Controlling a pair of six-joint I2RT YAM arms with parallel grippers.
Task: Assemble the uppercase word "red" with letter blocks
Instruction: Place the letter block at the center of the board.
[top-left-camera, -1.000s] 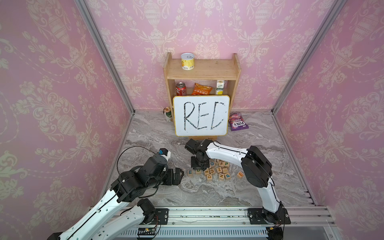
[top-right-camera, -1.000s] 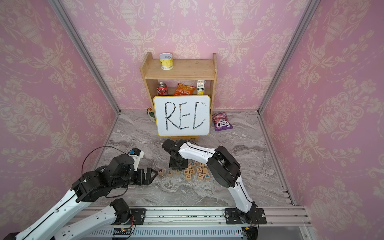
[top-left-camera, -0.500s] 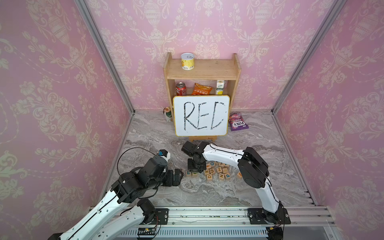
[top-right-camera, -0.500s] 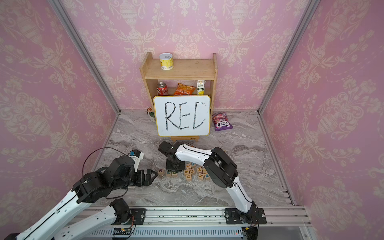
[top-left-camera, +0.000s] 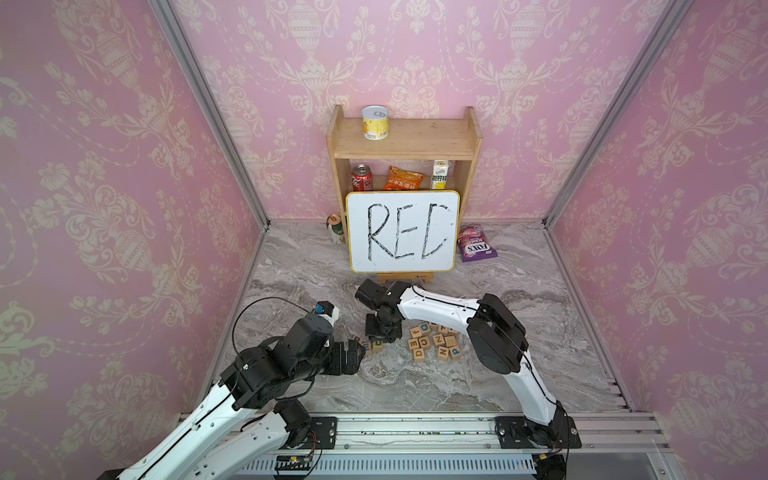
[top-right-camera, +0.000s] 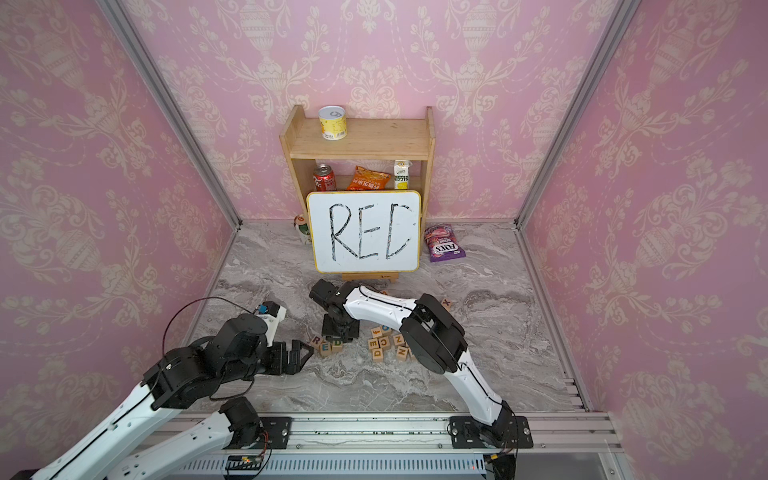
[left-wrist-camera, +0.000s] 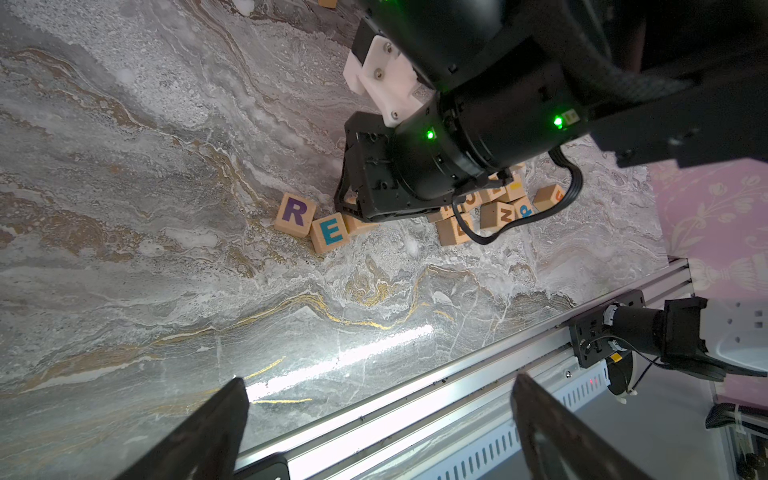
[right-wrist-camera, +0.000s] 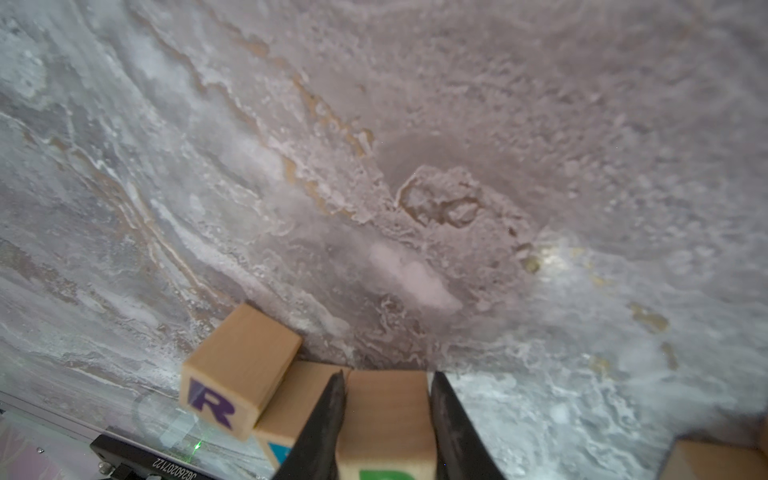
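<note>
right fingers have carried the d block, clamped between them, to just beside the e block, opposite the r block; left fingers gape empty.

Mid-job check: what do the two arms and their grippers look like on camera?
Both arms are white shells between chunky black joint housings. The left arm has a white wrist camera block with a blue patch. The right arm shows green lights and a looping black cable at its wrist. The left gripper and right gripper have black tapering fingers.
</note>
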